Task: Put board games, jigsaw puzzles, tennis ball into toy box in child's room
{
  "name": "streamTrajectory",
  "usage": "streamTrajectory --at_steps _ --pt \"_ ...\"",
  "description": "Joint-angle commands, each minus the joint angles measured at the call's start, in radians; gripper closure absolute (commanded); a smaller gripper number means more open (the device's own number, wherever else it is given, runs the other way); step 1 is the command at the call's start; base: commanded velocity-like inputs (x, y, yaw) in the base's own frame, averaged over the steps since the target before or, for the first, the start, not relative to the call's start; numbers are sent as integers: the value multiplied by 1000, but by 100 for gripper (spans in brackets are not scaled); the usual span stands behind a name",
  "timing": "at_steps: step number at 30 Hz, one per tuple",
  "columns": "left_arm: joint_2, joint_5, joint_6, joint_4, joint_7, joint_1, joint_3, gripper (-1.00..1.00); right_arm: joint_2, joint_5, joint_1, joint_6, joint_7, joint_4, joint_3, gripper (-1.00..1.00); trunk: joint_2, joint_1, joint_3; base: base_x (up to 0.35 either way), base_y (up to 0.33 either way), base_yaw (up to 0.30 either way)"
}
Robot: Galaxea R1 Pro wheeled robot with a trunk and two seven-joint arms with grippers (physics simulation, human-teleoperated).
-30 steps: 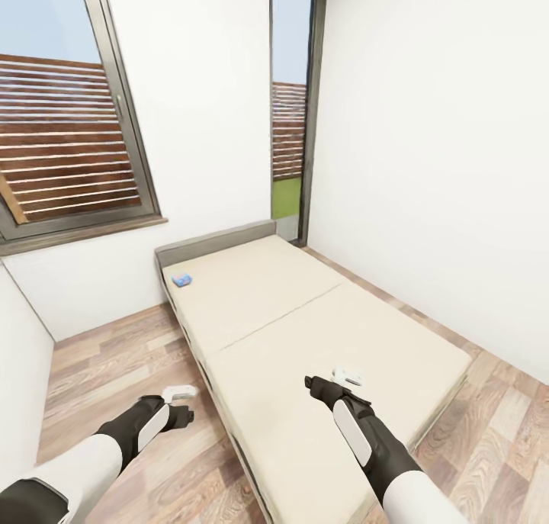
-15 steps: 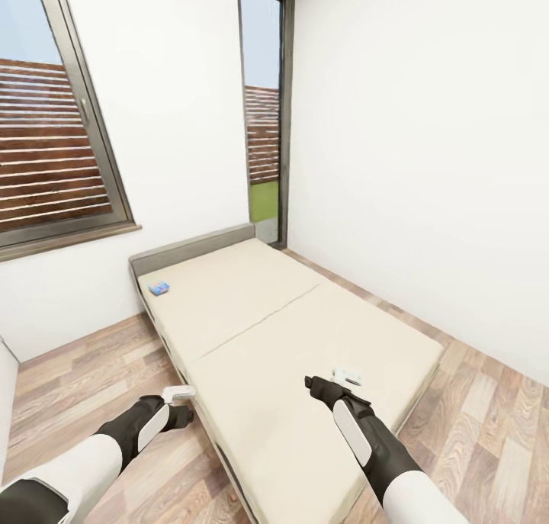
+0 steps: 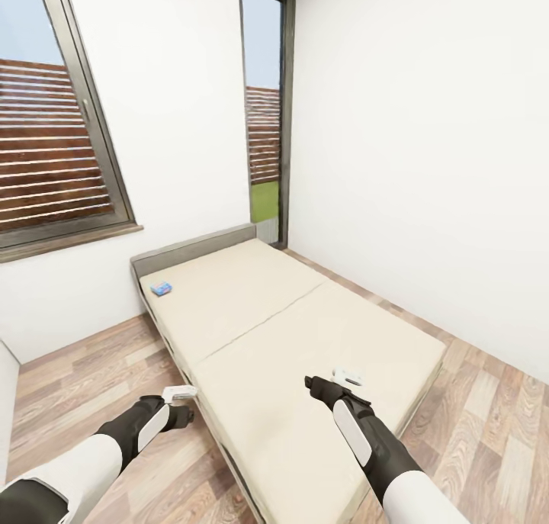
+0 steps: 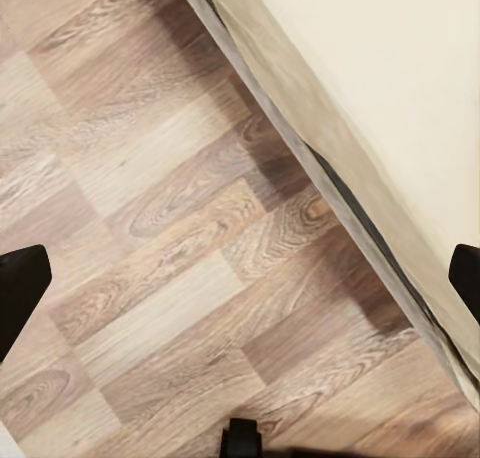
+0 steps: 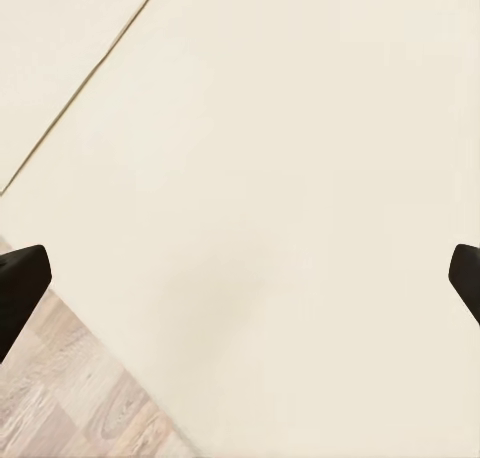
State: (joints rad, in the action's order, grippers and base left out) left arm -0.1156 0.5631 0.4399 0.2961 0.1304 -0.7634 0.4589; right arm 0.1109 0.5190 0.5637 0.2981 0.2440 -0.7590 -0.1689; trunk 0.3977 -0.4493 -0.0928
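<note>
A small blue board game (image 3: 161, 288) lies on the beige bed (image 3: 305, 333), close to the grey headboard (image 3: 194, 245). My left gripper (image 3: 185, 403) hangs open over the wood floor beside the bed's near left edge; its view shows the floor, the bed's side (image 4: 330, 168) and dark fingertips (image 4: 20, 283) wide apart. My right gripper (image 3: 329, 380) is open above the mattress's near half, with bare mattress (image 5: 260, 178) between its fingertips (image 5: 20, 278). Both are far from the blue box. The table, toy box, jigsaw puzzles and tennis ball are out of view.
White walls stand behind and to the right of the bed. A large window (image 3: 53, 150) sits at the back left and a tall narrow one (image 3: 264, 120) in the corner. Wood floor (image 3: 84, 379) runs along both sides. A white panel (image 3: 6, 387) shows at the left edge.
The camera has swung to the right, so the bed and windows shifted left in the picture. Both arms hold the same pose and the blue box has not moved on the bed.
</note>
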Motion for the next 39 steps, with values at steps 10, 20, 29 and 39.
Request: streamTrajectory --at_steps 10,20,29,39 --pt "-1 11 5 3 7 0 7 -100 0 10 1 3 9 -2 -3 -100 2 -1 -2 0 15 -151" --pt "-1 11 5 3 7 0 7 -100 0 10 1 3 9 -2 -4 -100 2 -1 -2 2 1 -79" --pt "-1 11 5 3 6 0 6 -100 0 10 1 3 9 -2 -3 -100 2 -1 -2 67 41 -218" --pt "-1 11 5 3 6 0 6 -100 0 10 1 3 9 -2 -3 -100 2 -1 -2 11 8 -250"
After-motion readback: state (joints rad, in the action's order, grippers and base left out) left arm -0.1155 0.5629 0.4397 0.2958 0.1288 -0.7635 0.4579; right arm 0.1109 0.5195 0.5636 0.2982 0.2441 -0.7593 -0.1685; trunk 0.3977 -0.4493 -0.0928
